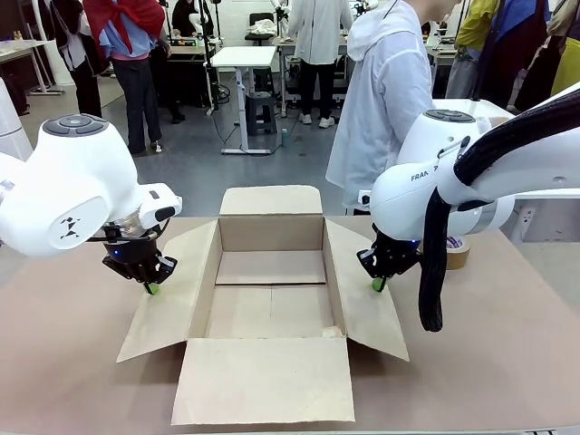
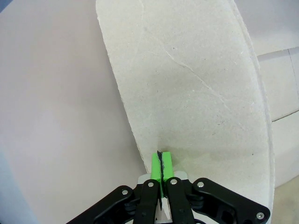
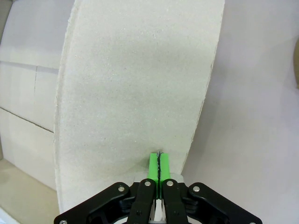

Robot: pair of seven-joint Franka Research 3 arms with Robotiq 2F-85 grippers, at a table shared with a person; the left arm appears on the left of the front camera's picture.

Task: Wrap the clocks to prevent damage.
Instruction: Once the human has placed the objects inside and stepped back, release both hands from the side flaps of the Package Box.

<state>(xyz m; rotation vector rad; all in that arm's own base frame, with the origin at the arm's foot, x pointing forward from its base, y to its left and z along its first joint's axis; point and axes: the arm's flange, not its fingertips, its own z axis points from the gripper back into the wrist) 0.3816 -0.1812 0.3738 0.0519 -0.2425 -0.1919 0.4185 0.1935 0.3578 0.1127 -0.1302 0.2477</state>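
The bubble-wrapped bundle of clocks is out of view. An open brown cardboard box [image 1: 272, 232] stands mid-table with all its flaps spread and a bare floor. My left gripper [image 1: 152, 288] [image 2: 161, 161] is shut, green pads pressed together with nothing between them, its tip at the outer edge of the left flap [image 1: 172, 294] [image 2: 187, 84]. My right gripper [image 1: 378, 284] [image 3: 159, 163] is likewise shut and empty, its tip at the outer edge of the right flap [image 1: 362, 308] [image 3: 135, 84]. Whether either tip touches its flap, I cannot tell.
A brown tape roll [image 1: 458, 251] lies on the table [image 1: 63, 362] behind my right arm. A person in a white hooded top [image 1: 385, 100] stands at the far side, right of the box. Bare table lies left, right and in front of the box.
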